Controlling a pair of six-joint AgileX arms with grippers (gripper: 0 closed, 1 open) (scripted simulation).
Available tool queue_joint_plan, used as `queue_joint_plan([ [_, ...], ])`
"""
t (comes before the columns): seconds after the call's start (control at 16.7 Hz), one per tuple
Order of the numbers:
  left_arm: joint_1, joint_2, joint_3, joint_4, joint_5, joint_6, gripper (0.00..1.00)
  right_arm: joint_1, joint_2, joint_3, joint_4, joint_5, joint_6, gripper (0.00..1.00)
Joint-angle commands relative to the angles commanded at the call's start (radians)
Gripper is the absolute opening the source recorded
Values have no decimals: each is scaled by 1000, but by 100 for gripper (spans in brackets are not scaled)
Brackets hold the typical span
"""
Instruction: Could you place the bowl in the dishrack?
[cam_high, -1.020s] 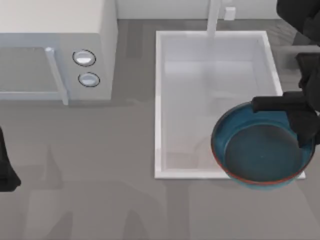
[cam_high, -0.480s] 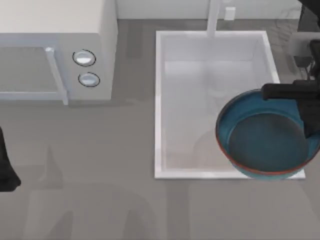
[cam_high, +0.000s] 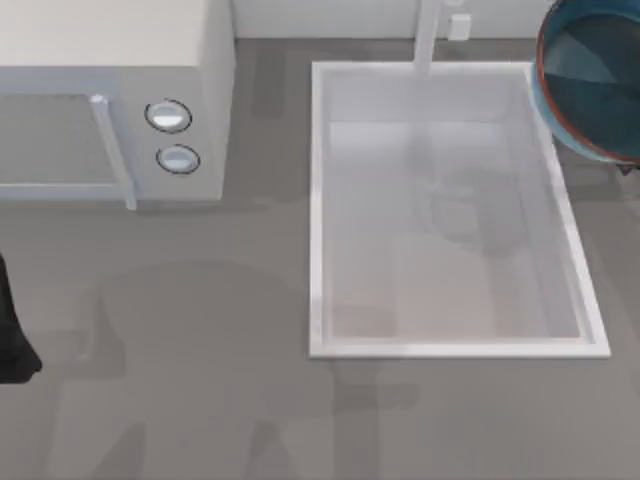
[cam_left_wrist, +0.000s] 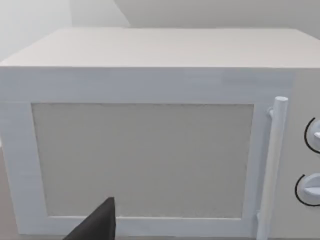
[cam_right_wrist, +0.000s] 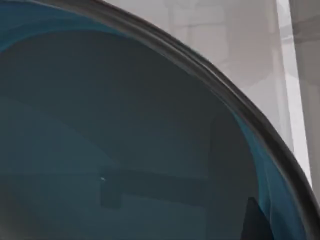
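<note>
From above, the bowl (cam_high: 596, 80) sits high at the counter's far right corner, cut by the frame's right edge, its blue inside up and its reddish rim overlapping the far right corner of the sink (cam_high: 318, 210); judging by that overlap, it is carried in the air, not resting. The microwave (cam_high: 110, 100) stands at the far left of the counter and the faucet (cam_high: 428, 35) rises at the sink's far edge, just beside the bowl's path. The left arm (cam_high: 12, 330) is parked at the left edge. In the left wrist view, the microwave door (cam_left_wrist: 142, 160) and its handle (cam_left_wrist: 272, 165) face the camera, with one dark finger (cam_left_wrist: 97, 225) of the left gripper poking in; whether that gripper is wide or narrow I cannot tell. In the right wrist view, the bowl's glossy blue inside (cam_right_wrist: 125, 140) looms close, the sink's pale wall (cam_right_wrist: 235, 55) beyond its rim, and a dark sliver (cam_right_wrist: 255, 220) at the inner wall looks like a finger of the right gripper, so I judge it pinches the rim, though I cannot tell for sure. The risks from here: a rim pinch on a deep glossy bowl may let it swing or slip, dropping it into the sink; the faucet is near enough to clip; and the dishrack lies beyond what these views cover, so the bowl could catch on its wires.
</note>
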Motion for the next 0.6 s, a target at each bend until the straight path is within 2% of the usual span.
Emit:
queue_joint_plan([
  [0.36, 0, 0, 0, 0, 0, 0, 100, -418, -203, -168, 565, -214, -185, 0],
  [0.6, 0, 0, 0, 0, 0, 0, 100, -632, -331, -261, 820, -330, -286, 0],
])
